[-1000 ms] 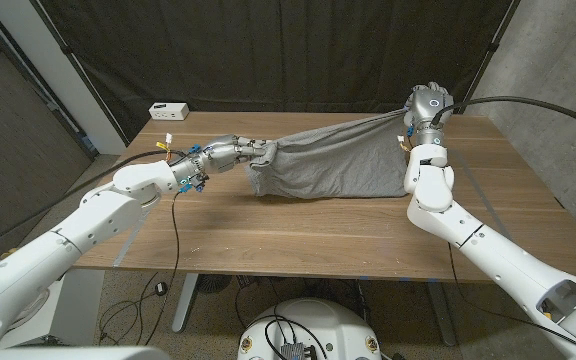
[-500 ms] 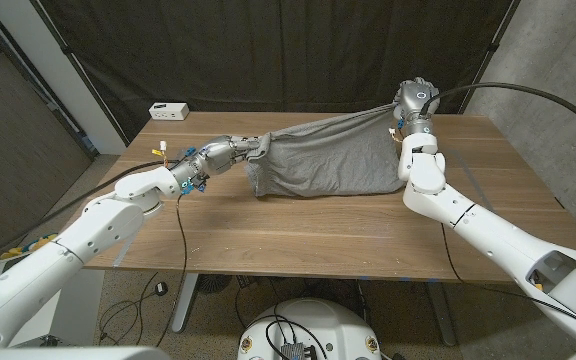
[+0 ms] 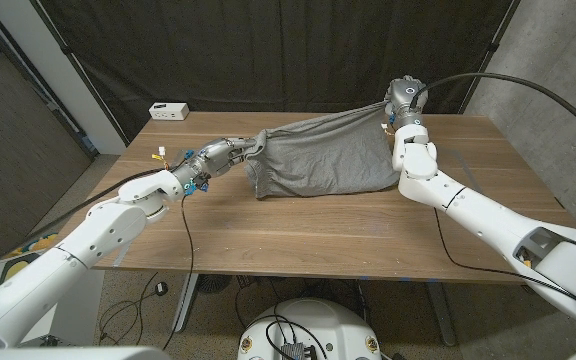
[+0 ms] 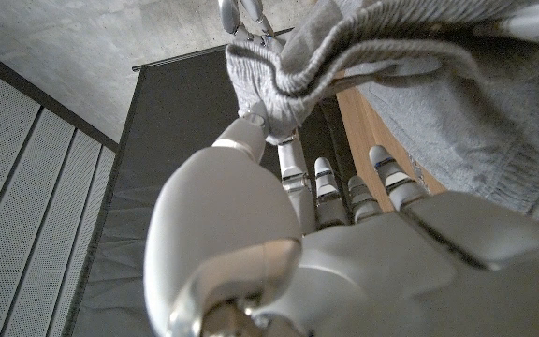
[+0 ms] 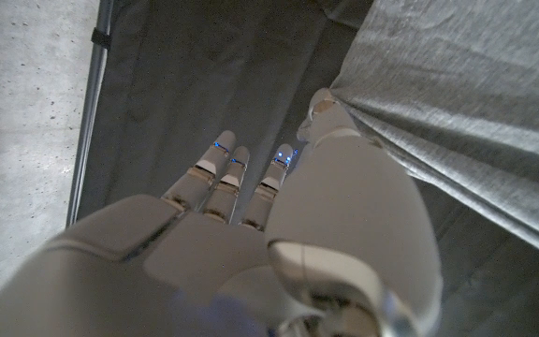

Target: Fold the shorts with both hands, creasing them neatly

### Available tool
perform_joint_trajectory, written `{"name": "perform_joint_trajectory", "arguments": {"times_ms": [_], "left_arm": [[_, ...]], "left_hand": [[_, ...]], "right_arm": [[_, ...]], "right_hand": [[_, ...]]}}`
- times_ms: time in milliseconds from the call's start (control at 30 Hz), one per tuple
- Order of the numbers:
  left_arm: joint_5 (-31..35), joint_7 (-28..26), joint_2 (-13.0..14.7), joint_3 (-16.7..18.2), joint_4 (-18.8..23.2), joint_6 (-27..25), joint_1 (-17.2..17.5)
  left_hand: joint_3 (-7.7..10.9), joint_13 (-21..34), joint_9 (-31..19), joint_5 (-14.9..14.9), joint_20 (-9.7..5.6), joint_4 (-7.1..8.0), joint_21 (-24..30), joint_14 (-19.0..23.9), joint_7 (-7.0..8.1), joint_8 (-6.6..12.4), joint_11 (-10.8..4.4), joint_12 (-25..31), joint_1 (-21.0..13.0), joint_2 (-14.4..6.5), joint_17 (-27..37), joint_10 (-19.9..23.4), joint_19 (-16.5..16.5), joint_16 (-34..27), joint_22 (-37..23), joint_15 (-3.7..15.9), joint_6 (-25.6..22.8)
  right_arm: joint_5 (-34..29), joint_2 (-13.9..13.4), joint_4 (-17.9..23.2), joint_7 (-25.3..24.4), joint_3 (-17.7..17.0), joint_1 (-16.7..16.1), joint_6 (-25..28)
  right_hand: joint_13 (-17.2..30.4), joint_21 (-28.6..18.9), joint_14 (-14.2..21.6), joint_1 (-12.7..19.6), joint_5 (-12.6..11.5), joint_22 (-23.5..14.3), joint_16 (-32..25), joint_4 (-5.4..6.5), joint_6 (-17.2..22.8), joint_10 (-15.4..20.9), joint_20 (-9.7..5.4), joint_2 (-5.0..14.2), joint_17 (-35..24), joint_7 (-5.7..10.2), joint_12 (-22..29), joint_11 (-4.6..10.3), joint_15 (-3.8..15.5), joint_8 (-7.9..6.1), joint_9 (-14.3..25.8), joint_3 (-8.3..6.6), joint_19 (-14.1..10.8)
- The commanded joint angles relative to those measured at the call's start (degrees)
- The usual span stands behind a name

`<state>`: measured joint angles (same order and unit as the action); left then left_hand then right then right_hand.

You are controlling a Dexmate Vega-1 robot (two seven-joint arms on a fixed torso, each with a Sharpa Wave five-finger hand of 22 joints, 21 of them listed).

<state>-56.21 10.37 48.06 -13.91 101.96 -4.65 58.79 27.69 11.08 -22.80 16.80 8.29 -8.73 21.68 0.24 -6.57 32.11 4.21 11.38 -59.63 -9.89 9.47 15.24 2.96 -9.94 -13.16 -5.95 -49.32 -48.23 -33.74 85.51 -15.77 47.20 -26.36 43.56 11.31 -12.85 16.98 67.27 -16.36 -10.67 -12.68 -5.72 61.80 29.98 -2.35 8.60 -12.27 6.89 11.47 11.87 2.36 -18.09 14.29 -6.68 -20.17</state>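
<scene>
Both hands carry the soft grey cotton shorts [image 3: 323, 155] stretched between them above the brown wooden table [image 3: 298, 240]. The left hand [image 3: 230, 150] grips a bunched corner of the waistband, and the left wrist view shows cloth gathered over its thumb. The right hand [image 3: 400, 100], raised higher at the far side of the table, pinches the opposite corner, with the fabric hanging taut beside its thumb in the right wrist view.

Risk, as I judge it: each hold is only a pinch on an edge, so more tension could pull a corner free and drop the cloth crumpled. With the right hand higher, the hem may also land skewed and crease crooked.

Since a second ago the right hand has moved farther back and toward the left hand, and the left hand has edged left.
</scene>
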Motion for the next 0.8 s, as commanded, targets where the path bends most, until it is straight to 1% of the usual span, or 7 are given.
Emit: {"name": "perform_joint_trajectory", "arguments": {"times_ms": [33,267,333,433,533,600,800], "left_arm": [[-2.2,-6.5,-2.3,1.3,1.8,-2.2,1.1],[-5.0,-11.6,-4.7,2.2,2.8,-3.7,1.9],[-5.5,-12.6,-5.4,2.3,2.8,-3.8,2.1],[-6.8,-14.8,-6.5,2.7,3.2,-4.2,2.5],[-8.2,-17.7,-7.5,3.2,3.8,-5.0,2.9],[-8.6,-19.3,-8.0,3.3,4.1,-5.2,3.0],[-9.2,-23.1,-9.0,3.4,4.9,-5.9,3.0]], "left_hand": [[0.15,0.1,-13.2,0.2,0.26,0.38,0.4,0.2,-0.13,2.55,0.16,0.2,0.1,-0.4,0.2,0.1,0.6,-0.4,-0.3,-0.21,0.2],[0.15,0.1,-12.8,0.2,0.36,0.44,0.7,0.6,-0.09,2.33,0.26,0.5,0.1,-0.4,0.2,0.8,0.8,-0.5,-0.3,-0.21,0.1],[0.16,0.1,-12.8,0.2,0.39,0.48,0.8,0.7,-0.11,2.29,0.04,0.6,0.2,-0.5,0.2,0.9,0.8,-0.5,-0.3,-0.20,0.1],[0.18,0.1,-12.8,0.2,0.30,0.58,0.9,0.8,-0.27,2.20,0.24,0.6,0.3,-0.6,0.2,1.1,0.9,-0.5,-0.3,-0.22,0.3],[0.24,0.1,-12.5,0.1,0.21,0.80,1.2,1.3,-0.25,1.93,-0.04,0.8,0.4,-0.8,0.2,1.7,1.4,-0.7,-0.4,0.04,0.5],[0.27,0.1,-12.3,0.1,0.11,0.87,1.4,1.6,-0.42,1.89,-0.04,1.0,0.4,-0.9,0.2,2.0,1.6,-0.8,-0.4,0.18,0.3],[0.39,0.2,-11.8,-0.1,0.12,1.02,2.0,2.5,-0.39,1.59,-0.64,1.2,0.5,-0.9,0.2,2.9,2.6,-0.9,-0.4,0.43,0.0]], "right_arm": [[2.9,2.2,-7.9,-0.9,3.6,5.4,-3.6],[3.9,4.7,-14.0,-1.9,6.1,8.7,-5.5],[4.4,4.9,-14.8,-2.0,6.5,9.3,-6.0],[4.6,5.6,-16.8,-2.0,7.7,10.6,-6.9],[4.9,5.9,-18.0,-1.6,8.6,11.5,-7.4],[4.8,6.1,-18.9,-2.0,9.3,12.0,-7.7],[5.8,7.2,-21.9,-1.9,10.5,13.6,-8.6]], "right_hand": [[0.2,-0.1,0.6,0.5,-0.4,-0.2,0.2,-0.08,0.5,0.3,-2.99,0.09,-0.1,0.28,0.1,-0.07,10.60,0.28,0.1,0.17,0.1],[0.2,-0.2,0.6,0.5,-0.5,-0.2,0.2,-0.03,0.5,0.3,-2.95,0.14,-0.1,0.24,0.1,-0.07,10.62,0.39,0.1,0.26,0.1],[0.2,-0.1,0.7,0.5,-0.5,-0.2,0.2,0.01,0.5,0.3,-2.97,0.14,-0.1,0.26,0.1,-0.07,10.58,0.44,0.1,0.32,0.1],[0.2,-0.1,0.7,0.6,-0.5,-0.2,0.2,0.02,0.5,0.3,-2.97,0.16,-0.1,0.29,0.1,-0.07,10.61,0.53,0.0,0.36,0.1],[0.2,-0.2,0.7,0.6,-0.5,-0.2,0.2,0.05,0.5,0.3,-2.91,0.19,-0.1,0.33,0.1,-0.08,10.60,0.61,0.0,0.40,0.0],[0.1,-0.2,0.6,0.6,-0.5,-0.2,0.2,0.08,0.4,0.3,-2.89,0.17,-0.1,0.38,0.0,-0.07,10.57,0.70,0.0,0.48,0.0],[0.1,-0.2,0.5,0.5,-0.5,-0.2,0.2,0.18,0.4,0.3,-2.83,0.23,-0.2,0.70,0.0,-0.07,10.56,0.84,-0.1,0.67,-0.1]]}}
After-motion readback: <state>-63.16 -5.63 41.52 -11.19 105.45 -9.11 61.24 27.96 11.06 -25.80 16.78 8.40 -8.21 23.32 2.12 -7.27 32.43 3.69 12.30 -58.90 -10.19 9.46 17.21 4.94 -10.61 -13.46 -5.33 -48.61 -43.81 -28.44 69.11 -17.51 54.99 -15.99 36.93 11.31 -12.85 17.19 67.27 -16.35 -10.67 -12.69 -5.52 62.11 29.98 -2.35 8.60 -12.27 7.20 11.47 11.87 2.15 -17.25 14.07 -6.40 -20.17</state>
